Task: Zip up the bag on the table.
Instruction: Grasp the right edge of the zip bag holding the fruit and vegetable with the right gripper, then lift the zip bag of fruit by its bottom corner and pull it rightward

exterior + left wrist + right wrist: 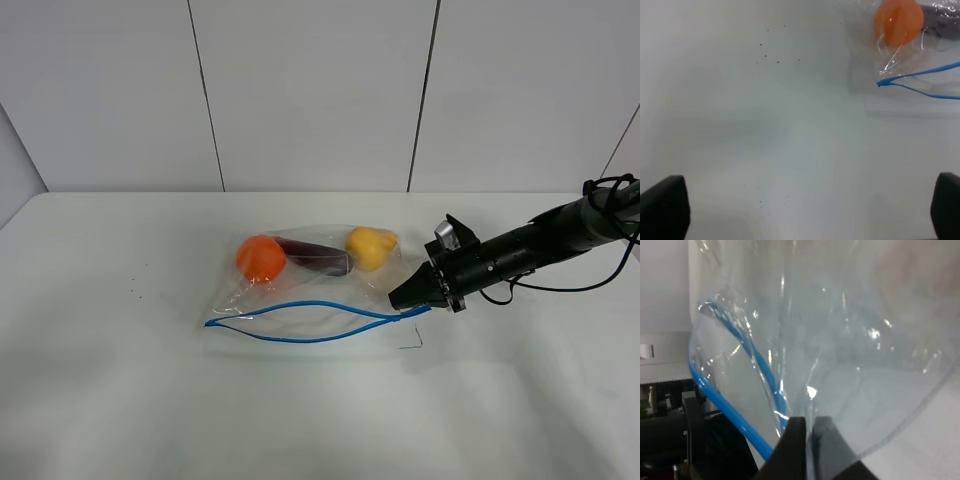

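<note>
The left gripper [805, 207] hovered over the table [120, 400], fingers spread wide, nothing between them. The bag [300, 300] lay mid-table, its blue zipper strip [300, 338] gaping along the near edge. The right arm reached in low from the right, and the right gripper [402, 297] pinched the clear plastic at the strip's right end, fingers pressed together. Behind, an orange fruit [261, 258], a purple vegetable [315, 256] and a yellow fruit [370, 247] sat inside.

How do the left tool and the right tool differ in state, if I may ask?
The left tool is open; the right tool is shut. The left tool holds nothing above the table; the right tool pinches the bag near its blue zipper strip. Both are black.
</note>
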Tool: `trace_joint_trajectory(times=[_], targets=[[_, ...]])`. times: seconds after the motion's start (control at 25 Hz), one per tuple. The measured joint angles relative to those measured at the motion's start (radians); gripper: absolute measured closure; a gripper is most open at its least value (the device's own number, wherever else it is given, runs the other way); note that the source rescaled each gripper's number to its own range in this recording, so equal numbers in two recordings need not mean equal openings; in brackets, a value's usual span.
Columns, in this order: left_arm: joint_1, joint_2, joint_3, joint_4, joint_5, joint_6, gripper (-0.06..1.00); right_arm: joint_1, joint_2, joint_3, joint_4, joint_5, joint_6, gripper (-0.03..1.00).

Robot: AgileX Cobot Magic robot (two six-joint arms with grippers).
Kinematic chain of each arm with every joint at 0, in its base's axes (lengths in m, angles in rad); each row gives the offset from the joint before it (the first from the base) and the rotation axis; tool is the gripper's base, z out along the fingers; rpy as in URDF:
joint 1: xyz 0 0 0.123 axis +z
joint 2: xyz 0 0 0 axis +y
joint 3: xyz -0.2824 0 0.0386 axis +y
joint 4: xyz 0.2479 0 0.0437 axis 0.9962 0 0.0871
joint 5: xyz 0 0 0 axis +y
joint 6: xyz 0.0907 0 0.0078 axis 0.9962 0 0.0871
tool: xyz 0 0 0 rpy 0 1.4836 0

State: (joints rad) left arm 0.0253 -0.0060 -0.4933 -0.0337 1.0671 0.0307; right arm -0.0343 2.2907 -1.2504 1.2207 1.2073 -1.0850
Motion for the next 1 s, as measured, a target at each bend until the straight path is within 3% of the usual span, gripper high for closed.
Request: trace_joint_trajectory(times=[1.0], targets=[[0.0, 0.0, 0.0, 0.0, 0.0, 0.0, -0.06, 0.0, -0.083, 0.0, -0.006, -0.002, 0.047, 0.97]])
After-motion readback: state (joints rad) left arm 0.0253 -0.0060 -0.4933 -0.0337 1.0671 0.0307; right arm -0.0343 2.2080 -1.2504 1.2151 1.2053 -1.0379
